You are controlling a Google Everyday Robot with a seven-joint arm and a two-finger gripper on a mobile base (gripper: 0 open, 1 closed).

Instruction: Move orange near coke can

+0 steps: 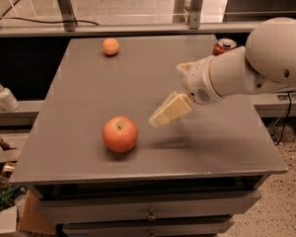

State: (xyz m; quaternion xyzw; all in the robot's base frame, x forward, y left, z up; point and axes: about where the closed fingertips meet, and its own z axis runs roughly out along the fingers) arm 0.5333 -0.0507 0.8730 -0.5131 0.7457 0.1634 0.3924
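gripper point(162, 115) hovered over mid table point(227, 147), near apple point(120, 134); fingers spread | orange point(110, 46) lay at far left, well apart from coke can point(224, 46) at far right | nothing done; reach, grasp and carry all left

Grey table point(84, 98), flat top, drawers under the near edge. Three things sit on it:
- orange point(110, 46): far side, left of centre, close to the far edge
- apple point(120, 134): near side, left of centre, stem dimple up
- coke can point(224, 46): upright at the far right, lower part hidden behind the arm

All three are well apart from each other. Gripper point(168, 109) hangs above the tabletop just right of the apple, with its shadow on the surface below.
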